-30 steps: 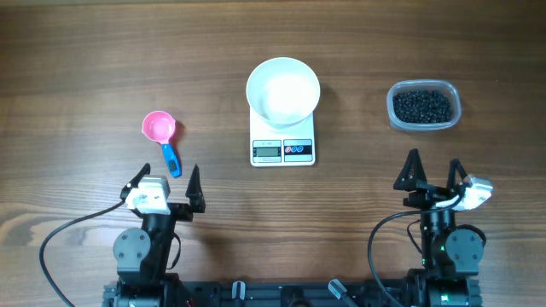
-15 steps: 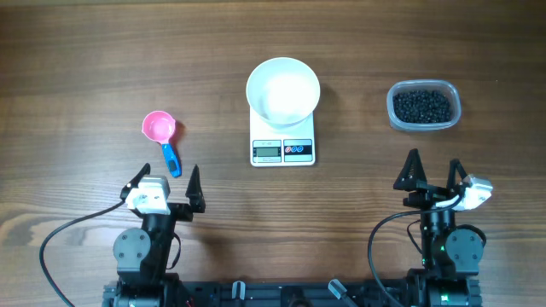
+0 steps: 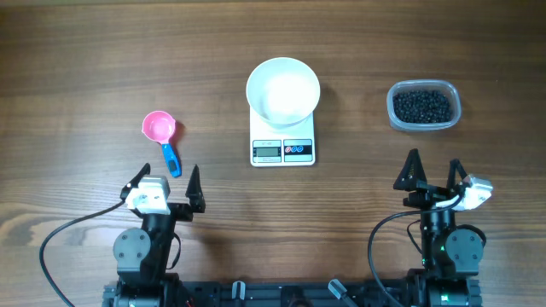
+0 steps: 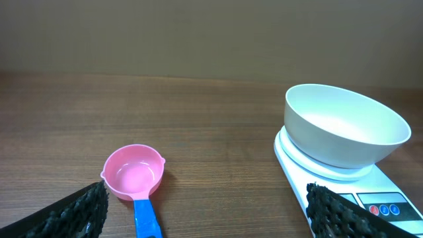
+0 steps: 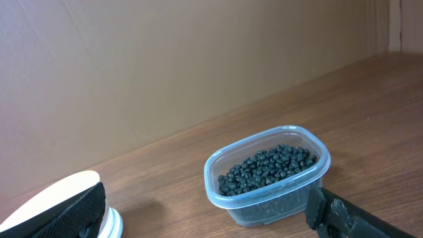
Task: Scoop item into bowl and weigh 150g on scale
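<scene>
Left pincer (image 3: 165, 178) and right pincer (image 3: 434, 161) are wide apart, empty. Black beans (image 3: 421, 106) look loose and rolly. Take the scoop (image 3: 159, 128) by its blue handle (image 3: 171, 159), just ahead of left pincer.

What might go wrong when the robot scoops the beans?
The scoop lies far left and the beans far right, so beans might roll off on the way to the bowl. The bowl sits on a small scale; a bump might tip it. The scoop's thin blue handle lies flat, so the open left hand might slip off it.
</scene>
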You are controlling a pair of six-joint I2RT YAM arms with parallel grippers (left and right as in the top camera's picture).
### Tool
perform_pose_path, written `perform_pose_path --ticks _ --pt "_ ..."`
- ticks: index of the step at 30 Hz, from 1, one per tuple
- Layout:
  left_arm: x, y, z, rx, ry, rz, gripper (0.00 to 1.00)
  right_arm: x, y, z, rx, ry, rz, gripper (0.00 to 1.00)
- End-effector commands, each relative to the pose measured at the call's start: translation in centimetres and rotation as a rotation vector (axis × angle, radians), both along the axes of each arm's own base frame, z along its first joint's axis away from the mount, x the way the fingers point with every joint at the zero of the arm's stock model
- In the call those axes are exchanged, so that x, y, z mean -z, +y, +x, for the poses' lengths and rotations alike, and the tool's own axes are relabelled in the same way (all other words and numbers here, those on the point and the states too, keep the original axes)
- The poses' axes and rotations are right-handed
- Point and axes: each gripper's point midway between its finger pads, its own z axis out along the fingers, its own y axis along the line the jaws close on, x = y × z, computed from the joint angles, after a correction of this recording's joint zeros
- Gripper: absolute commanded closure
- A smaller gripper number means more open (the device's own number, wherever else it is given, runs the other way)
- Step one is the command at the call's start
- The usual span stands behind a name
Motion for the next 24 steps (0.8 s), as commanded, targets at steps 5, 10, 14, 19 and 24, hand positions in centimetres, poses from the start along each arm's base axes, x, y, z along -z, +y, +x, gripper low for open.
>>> perform_pose_path --ticks 5,10,14,19,24 --pt "0.1 0.1 0.0 -0.011 -0.005 -0.011 0.00 -0.1 0.4 0.0 -0.019 -0.007 0.008 0.00" --pt "0.1 0.1 0.0 -0.010 -0.006 0.000 0.00 -0.1 0.4 0.0 -0.019 -0.007 0.008 0.00" --pt "0.1 0.1 0.0 -0.010 -0.006 0.000 0.00 -0.1 0.4 0.0 -0.019 -0.007 0.008 0.00" --pt "0.1 0.0 0.0 -0.001 -0.006 -0.002 0.00 -0.1 0.4 0.0 -0.019 -0.007 0.008 0.00" --pt "-0.5 -2.6 -0.3 0.148 -0.026 -0.029 0.00 -0.1 0.4 0.0 -0.019 -0.007 0.008 0.00"
